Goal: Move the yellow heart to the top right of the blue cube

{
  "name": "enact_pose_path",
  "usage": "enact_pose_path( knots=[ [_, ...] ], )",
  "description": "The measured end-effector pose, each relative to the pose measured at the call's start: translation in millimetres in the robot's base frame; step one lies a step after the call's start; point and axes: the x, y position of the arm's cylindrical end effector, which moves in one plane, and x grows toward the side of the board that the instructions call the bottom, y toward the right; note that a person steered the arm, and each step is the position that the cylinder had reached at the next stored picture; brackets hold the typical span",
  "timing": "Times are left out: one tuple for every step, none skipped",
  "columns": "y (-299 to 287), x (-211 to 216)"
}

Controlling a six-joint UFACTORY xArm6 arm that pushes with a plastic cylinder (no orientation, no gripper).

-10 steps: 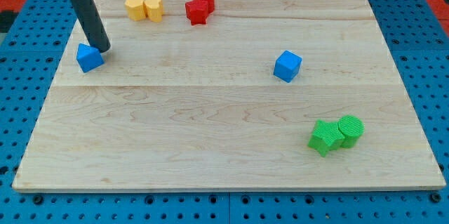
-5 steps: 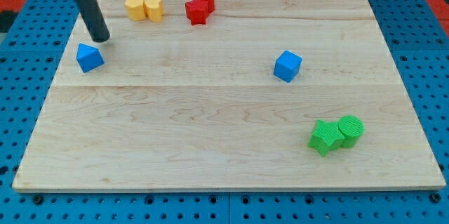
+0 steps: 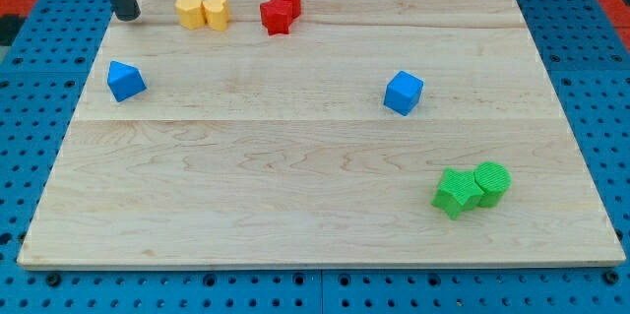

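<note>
Tip (image 3: 128,17) of the straight dark rod, with no jaws to part or close, down at the pale wooden board's (image 3: 295,186) top-left corner, left of an orange-yellow block (image 3: 189,10) touching the yellow heart block (image 3: 216,11). Further right, two red blocks (image 3: 280,8) pressed together. Blue cube (image 3: 403,93) well apart toward the view's right, another blue block (image 3: 125,81) at left below the tip, two touching green blocks (image 3: 472,188) at lower right.
</note>
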Motion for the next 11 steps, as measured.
enact_pose_path(
  knots=[
    [0,-7],
    [16,-9],
    [30,-2],
    [35,-1],
    [35,-5],
    [45,-17],
    [78,-17],
    [95,-22],
    [103,-31],
    [117,-32],
    [135,-25]
  ],
)
